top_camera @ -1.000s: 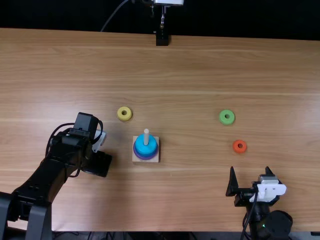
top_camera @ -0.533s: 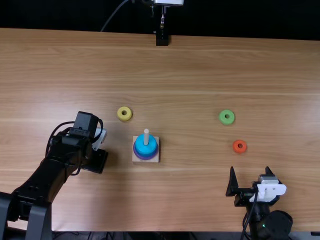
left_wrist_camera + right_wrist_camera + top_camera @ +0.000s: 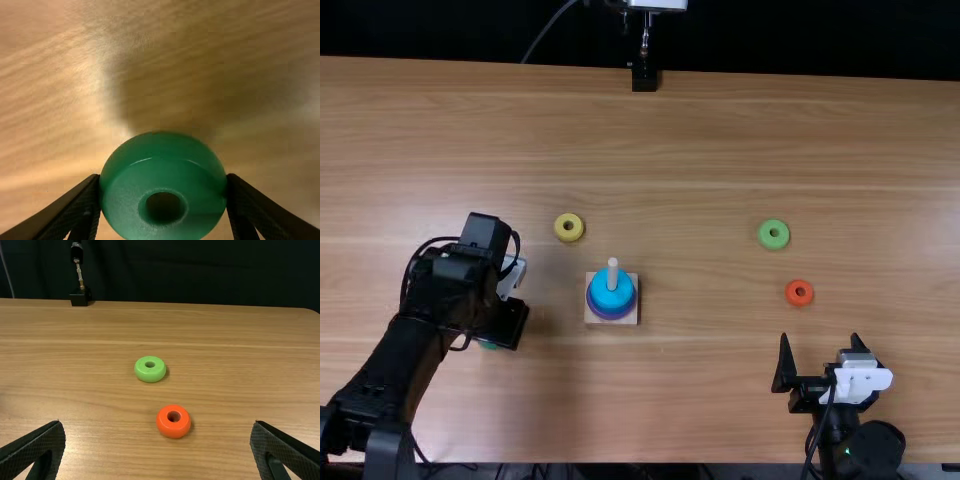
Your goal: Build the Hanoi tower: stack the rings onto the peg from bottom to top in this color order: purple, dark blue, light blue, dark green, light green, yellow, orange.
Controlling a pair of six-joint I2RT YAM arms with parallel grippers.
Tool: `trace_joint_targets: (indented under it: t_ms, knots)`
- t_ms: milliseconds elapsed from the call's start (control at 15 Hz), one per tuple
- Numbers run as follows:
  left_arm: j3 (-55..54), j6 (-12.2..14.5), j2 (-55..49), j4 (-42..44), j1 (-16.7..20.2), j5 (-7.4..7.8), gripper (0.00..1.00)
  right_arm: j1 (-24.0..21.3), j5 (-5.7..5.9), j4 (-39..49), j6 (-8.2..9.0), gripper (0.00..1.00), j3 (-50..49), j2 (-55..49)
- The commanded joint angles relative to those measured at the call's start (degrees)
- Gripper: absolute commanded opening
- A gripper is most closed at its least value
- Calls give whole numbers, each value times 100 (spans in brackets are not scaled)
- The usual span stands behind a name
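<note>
1. Left wrist view: the left hand point(image 3: 163, 179) is closed on the dark green ring point(image 3: 150, 172) by its sides, hole uncovered, presumably so it can slide down the peg point(image 3: 613, 270)
2. Ring over the tabletop point(image 3: 700, 390), left of the peg in the top view; the light blue ring point(image 3: 610, 292) should bear it next
3. Right hand point(image 3: 157, 424) wide, holding nothing
4. Dark green ring: glossy, thick, smoothly rounded

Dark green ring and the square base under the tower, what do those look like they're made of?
The dark green ring looks like smooth plastic or glossy painted wood: light glints along its rounded edge, with no grain visible. The square base is probably plain wood, given its pale tan, matte look.
</note>
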Motion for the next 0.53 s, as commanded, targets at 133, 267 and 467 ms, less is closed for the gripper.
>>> trace_joint_targets:
  t_ms: [133,267,467]
  knots:
    - [1104,-2,-336,-1008,44,9,18,-70,-80,-453,33,100,-388,-143]
    - [1632,-34,-336,-1356,17,262,18,-70,-80,-453,33,100,-388,-143]
    - [2141,-403,-354,-1462,-35,726,17,-70,-80,-453,33,100,-388,-143]
